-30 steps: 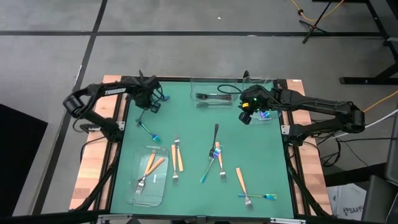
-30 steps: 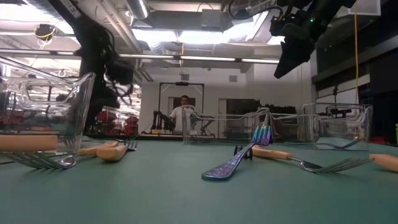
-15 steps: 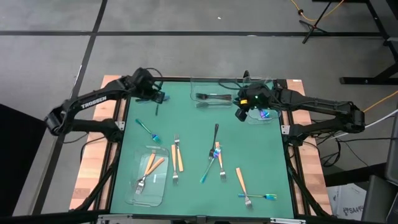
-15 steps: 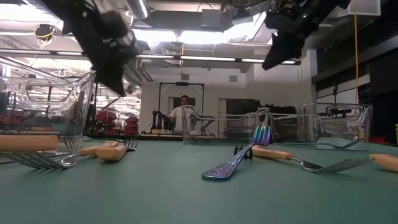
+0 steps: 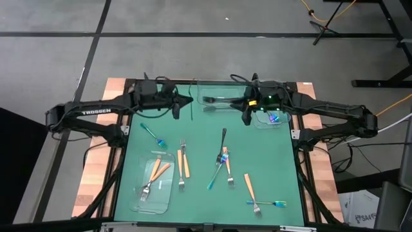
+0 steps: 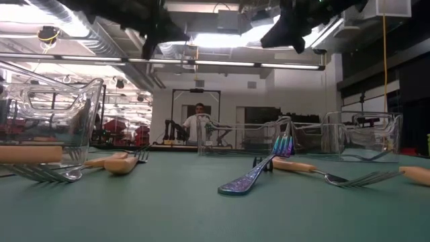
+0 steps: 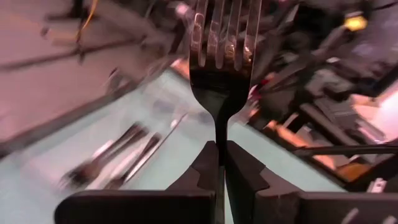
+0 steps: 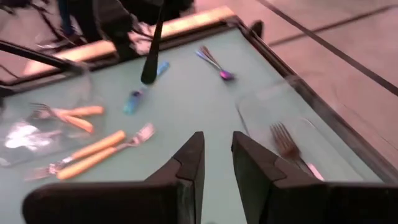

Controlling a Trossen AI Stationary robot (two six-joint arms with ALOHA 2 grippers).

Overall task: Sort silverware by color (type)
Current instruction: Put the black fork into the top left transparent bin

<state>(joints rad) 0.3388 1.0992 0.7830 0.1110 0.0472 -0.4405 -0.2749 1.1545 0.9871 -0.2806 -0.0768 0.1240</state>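
Observation:
My left gripper (image 5: 185, 100) hovers above the table's far side, just left of the far clear tray (image 5: 201, 86), and is shut on a black fork (image 7: 222, 68). My right gripper (image 5: 246, 116) hangs open above the table between that tray and the right-hand tray (image 5: 278, 125), holding nothing; its fingers (image 8: 189, 158) stand apart. Black forks (image 5: 219, 100) lie in the far tray. Orange-handled forks (image 5: 156, 173) lie in the near-left tray. Loose on the mat lie an iridescent piece (image 5: 152, 133), a black fork (image 5: 223, 138) and orange-handled forks (image 5: 184, 162). My left gripper pinches the black fork's handle (image 7: 217, 138) between its two fingers. The fork stands crosswise to the fingers, sticking out on both sides of their tips. It is lifted clear of the table.
More silverware lies mid-table and near: a crossed cluster (image 5: 224, 159), a teal piece (image 5: 212, 181), an orange-handled one (image 5: 249, 185) and an iridescent fork (image 5: 268, 203). The mat's raised border (image 5: 129, 129) frames the work area. A person (image 6: 199, 121) stands far behind the table.
My left gripper has swung from the table's far left toward the right, up to the far tray, carrying the black fork and rising. My right gripper has drifted slightly left and upward, away from the right-hand tray.

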